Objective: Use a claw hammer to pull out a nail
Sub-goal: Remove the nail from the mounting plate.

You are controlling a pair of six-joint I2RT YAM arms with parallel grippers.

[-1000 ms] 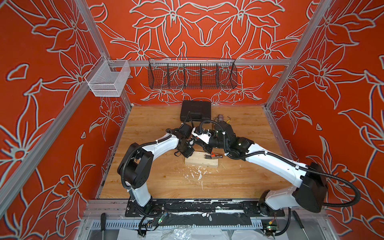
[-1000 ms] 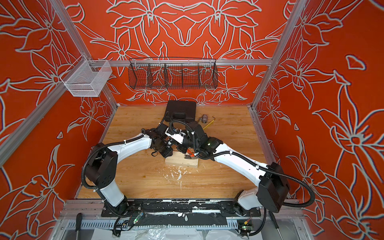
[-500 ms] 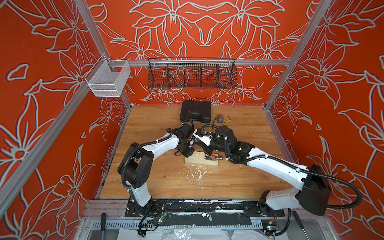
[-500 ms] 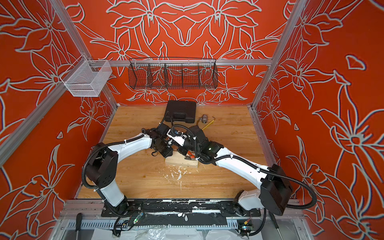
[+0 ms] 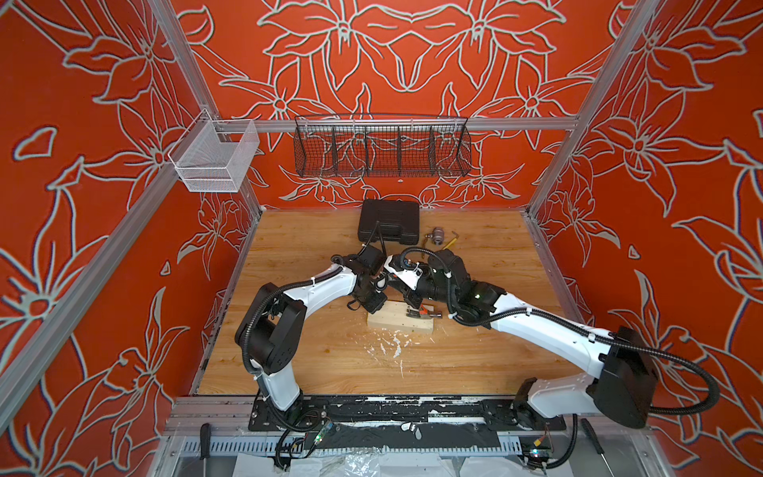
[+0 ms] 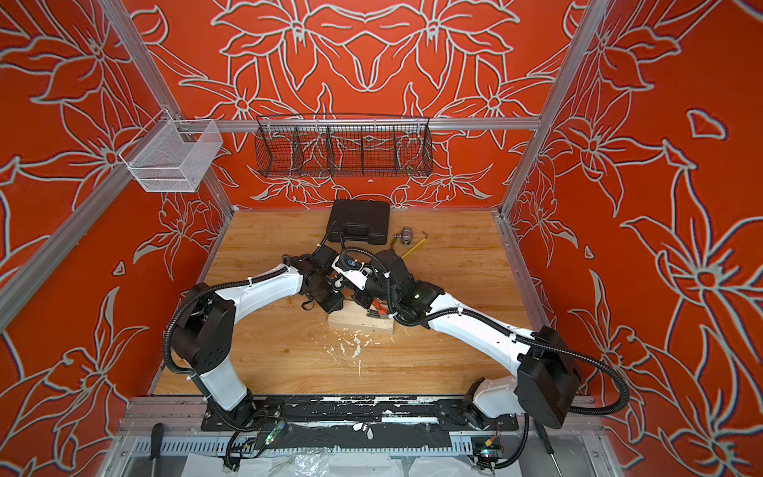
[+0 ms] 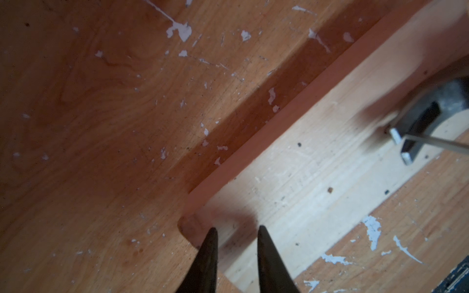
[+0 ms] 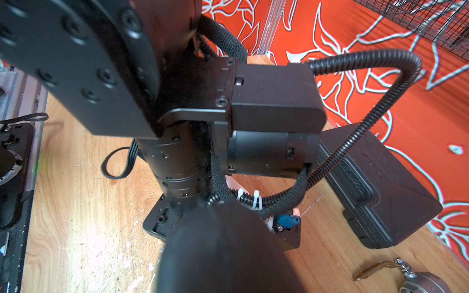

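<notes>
Claw hammer, grey steel head on an orange handle, hooked on a thin silver nail over a pale wooden block.
In both top views the block lies at the middle of the wooden desk, the hammer at its 3 o'clock end with the right hand clamped on the handle. The nail runs out from between the claw's prongs. The left hand sits at the block's 9 o'clock end, black fingers narrowly parted, gripping nothing.
</notes>
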